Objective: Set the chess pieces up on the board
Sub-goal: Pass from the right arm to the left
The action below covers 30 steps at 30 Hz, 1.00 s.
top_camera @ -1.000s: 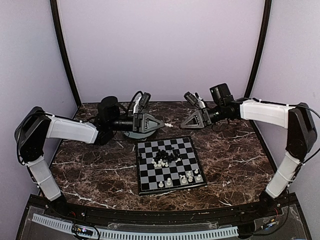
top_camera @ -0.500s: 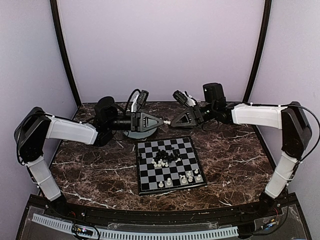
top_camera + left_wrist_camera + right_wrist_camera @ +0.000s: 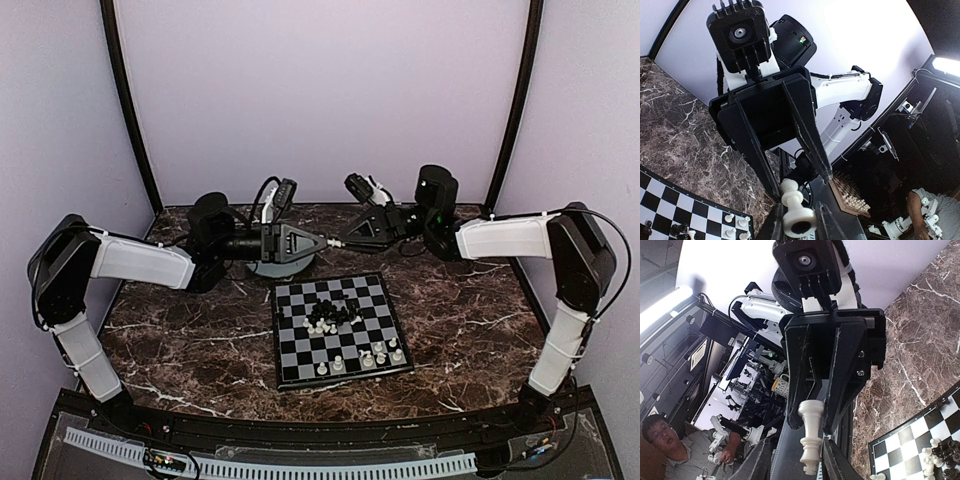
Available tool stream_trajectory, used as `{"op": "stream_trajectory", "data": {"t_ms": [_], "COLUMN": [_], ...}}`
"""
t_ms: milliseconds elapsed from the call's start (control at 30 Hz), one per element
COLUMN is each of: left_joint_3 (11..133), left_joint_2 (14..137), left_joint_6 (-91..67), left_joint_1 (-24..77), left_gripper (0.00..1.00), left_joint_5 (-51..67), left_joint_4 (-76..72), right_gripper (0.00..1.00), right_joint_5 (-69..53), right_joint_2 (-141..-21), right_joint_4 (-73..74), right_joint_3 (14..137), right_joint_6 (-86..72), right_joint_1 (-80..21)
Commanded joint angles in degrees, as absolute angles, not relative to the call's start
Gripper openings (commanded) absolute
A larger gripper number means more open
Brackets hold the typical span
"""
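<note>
My left gripper [image 3: 327,241] hangs level above the table behind the board [image 3: 295,360], shut on the base of a cream-white chess piece [image 3: 336,242]. In the left wrist view that piece [image 3: 792,200] sticks out from my left gripper [image 3: 802,222]. My right gripper [image 3: 346,240] meets it tip to tip. In the right wrist view the piece's [image 3: 810,440] top end lies between the fingers of my right gripper [image 3: 796,450], with gaps on both sides, so it is open. On the board, black pieces [image 3: 335,313] cluster mid-board and white pieces [image 3: 380,352] stand near the front.
A round pale grey plate [image 3: 268,268] lies under my left arm's wrist, behind the board's left corner. Dark marble tabletop [image 3: 180,330] surrounds the board. Purple walls close in the back and sides. Both arms span the back half of the table.
My right gripper has swung left to meet the left gripper, and its jaws have narrowed around the white piece's free end. The left arm and its grip have not moved.
</note>
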<state>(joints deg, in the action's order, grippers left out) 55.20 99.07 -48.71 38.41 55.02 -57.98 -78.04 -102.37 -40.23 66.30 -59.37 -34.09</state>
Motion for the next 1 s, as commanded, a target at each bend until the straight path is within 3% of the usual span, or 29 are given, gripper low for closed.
{"op": "stream_trajectory", "data": {"t_ms": [0, 533, 667, 833, 967], "left_joint_3": [54.55, 54.56, 54.83, 55.50, 56.63], "left_joint_2": [96.23, 95.91, 95.16, 91.50, 87.34], "left_joint_6": [-48.00, -46.76, -44.51, -34.55, -26.18], "left_joint_1": [38.12, 37.68, 37.64, 37.62, 37.65], "left_gripper": [0.15, 0.16, 0.35, 0.59, 0.65], "left_joint_5": [54.89, 53.88, 52.58, 46.78, 42.71], "left_joint_4": [-58.38, -56.17, -52.58, -40.28, -32.12], "right_gripper": [0.37, 0.16, 0.12, 0.10, 0.10], "right_joint_5": [-78.58, -77.42, -75.91, -63.84, -49.96], "right_joint_2": [-102.88, -102.98, -102.57, -101.97, -99.86], "right_joint_4": [-48.18, -40.17, -22.79, 18.42, 34.11], "right_joint_3": [66.24, 67.80, 71.82, 83.87, 88.48], "right_joint_6": [-64.26, -58.47, -43.57, -8.56, 7.01], "right_joint_1": [-34.71, -35.07, -34.94, -34.28, -34.36]}}
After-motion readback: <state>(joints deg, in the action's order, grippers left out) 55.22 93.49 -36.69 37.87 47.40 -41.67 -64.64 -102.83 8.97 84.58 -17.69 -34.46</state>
